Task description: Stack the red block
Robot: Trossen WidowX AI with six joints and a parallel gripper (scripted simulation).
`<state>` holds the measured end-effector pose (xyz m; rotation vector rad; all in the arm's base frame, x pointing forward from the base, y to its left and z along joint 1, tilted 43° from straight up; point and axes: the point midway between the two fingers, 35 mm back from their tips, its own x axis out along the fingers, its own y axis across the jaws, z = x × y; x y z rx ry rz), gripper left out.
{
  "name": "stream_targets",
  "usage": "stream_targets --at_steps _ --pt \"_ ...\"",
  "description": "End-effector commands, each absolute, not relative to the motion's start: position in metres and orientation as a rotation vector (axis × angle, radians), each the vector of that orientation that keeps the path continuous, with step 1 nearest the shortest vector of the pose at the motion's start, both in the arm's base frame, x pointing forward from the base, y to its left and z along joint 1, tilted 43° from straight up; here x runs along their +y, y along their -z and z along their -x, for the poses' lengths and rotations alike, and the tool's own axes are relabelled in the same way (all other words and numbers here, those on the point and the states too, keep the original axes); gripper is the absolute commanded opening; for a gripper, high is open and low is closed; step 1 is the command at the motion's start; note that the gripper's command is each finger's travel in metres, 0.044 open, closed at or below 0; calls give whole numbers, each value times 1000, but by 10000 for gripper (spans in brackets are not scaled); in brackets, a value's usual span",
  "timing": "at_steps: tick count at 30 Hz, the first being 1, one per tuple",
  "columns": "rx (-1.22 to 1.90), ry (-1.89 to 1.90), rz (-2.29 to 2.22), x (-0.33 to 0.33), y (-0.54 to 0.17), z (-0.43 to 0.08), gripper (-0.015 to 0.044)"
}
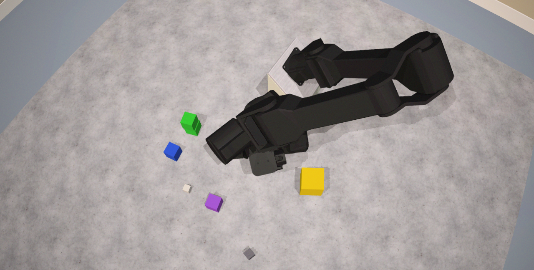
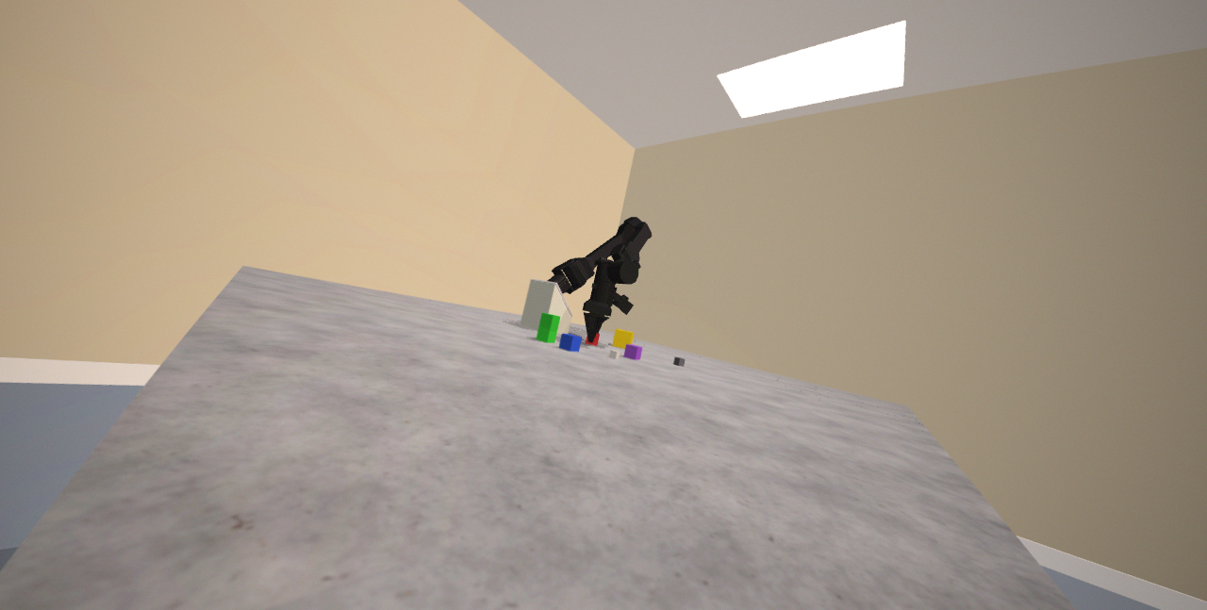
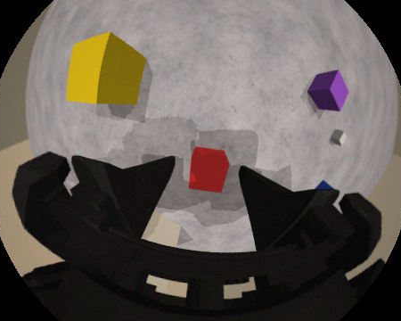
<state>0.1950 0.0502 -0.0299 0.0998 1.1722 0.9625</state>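
The red block [image 3: 208,171] [image 2: 595,337] sits on the table between the fingertips of my gripper [image 3: 208,166] [image 2: 591,340]. The gripper is open, pointing down, with a gap on both sides of the block in the wrist view. In the top view the arm hides the fingertips and the red block. The green tower [image 1: 189,119] [image 2: 547,327] is two stacked blocks, upright, with nothing on top. It stands to the left of the gripper in the top and exterior views and is not seen in the wrist view.
A blue block [image 1: 171,150] [image 2: 570,342] stands near the tower. A purple block [image 1: 213,202] [image 3: 331,91], a small white cube [image 1: 186,187] [image 3: 339,137], a small grey cube [image 1: 249,253] and a large yellow block [image 1: 312,178] [image 3: 85,76] stand around. A pale wedge-shaped box [image 2: 539,303] is behind the tower.
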Motion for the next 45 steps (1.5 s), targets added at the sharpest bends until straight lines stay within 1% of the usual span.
stream_targets --at_steps 1,6,13,15,45 --pt "1170 -962 -105 51 30 -195 230" --pt "1170 -962 -105 51 30 -195 99" --pt "1170 -962 -105 51 30 -195 52" --pt "1170 -962 -105 49 28 -195 0" --pt "1173 -960 -102 -32 -57 -189 0"
